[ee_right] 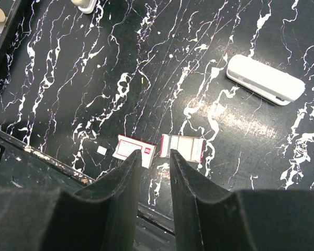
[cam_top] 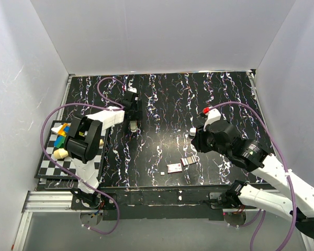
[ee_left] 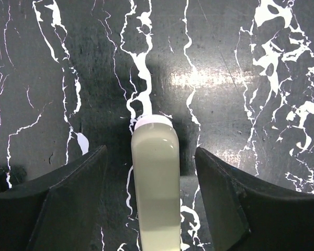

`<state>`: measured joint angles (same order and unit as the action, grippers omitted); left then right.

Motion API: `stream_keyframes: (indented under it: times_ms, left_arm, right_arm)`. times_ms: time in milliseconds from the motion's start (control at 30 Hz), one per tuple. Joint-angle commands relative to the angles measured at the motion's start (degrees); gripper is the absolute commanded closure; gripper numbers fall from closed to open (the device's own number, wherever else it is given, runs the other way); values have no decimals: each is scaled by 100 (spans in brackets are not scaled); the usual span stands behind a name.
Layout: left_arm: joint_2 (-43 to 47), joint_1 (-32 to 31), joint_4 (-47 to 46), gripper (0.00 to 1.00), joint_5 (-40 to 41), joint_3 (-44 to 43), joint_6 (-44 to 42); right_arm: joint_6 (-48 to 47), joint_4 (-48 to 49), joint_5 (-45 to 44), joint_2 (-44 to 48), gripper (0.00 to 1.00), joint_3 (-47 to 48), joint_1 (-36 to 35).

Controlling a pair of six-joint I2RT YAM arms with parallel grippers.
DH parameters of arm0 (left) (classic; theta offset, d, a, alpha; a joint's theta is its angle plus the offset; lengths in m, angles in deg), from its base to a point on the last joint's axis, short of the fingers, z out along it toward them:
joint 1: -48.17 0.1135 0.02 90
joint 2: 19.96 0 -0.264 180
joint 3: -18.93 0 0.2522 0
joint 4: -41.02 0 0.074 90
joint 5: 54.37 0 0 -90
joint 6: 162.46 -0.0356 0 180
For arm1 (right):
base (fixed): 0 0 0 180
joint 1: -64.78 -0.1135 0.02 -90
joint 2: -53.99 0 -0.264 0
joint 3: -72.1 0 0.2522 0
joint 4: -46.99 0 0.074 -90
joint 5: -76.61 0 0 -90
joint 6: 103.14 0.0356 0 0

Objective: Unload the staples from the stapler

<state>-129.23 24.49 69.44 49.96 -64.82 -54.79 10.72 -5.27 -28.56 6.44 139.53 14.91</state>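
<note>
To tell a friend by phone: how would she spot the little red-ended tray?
Look near the front edge of the black marbled table, beyond the right claw. The tray lies beside another small box: the tray is pale with red ends, the box white with a red label.

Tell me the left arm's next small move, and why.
Probably close the left gripper on the pale piece. Its fingers stand open with a gap on each side of the pale piece, which lies flat on the table, so nothing is gripped.
</note>
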Motion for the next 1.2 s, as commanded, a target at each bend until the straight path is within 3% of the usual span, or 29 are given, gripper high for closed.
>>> stream_keyframes:
  times_ms: [0,267,500,733,833,933,1033,1167]
  left_arm:
    - [625,39,-51,32,-44,30,-115]
    - [1487,39,204,30,-500,-111,-343]
    - [1760,22,363,31,-2117,-453,-107]
    - [1295,-549,442,36,-2523,-1112,43]
    - [936,-891,520,39,-2549,-1515,44]
    - [479,-1112,617,48,-2575,-2016,78]
    - [-5,-1279,635,69,-2689,-2509,192]
    - [-707,-1507,644,86,-2786,-3027,272]
  right_arm:
    - [75,97,-29,167,63,91,12]
    - [242,-166,-354,123,57,161,108]
    - [523,-167,-284,-43,55,-23,688]
    - [796,211,243,-307,81,-453,1646]
    - [866,395,366,-421,97,-629,1962]
    - [945,536,507,-606,99,-761,2244]
    - [1024,721,568,-790,99,-893,2437]
    - [1121,967,621,-1045,99,-1051,2683]
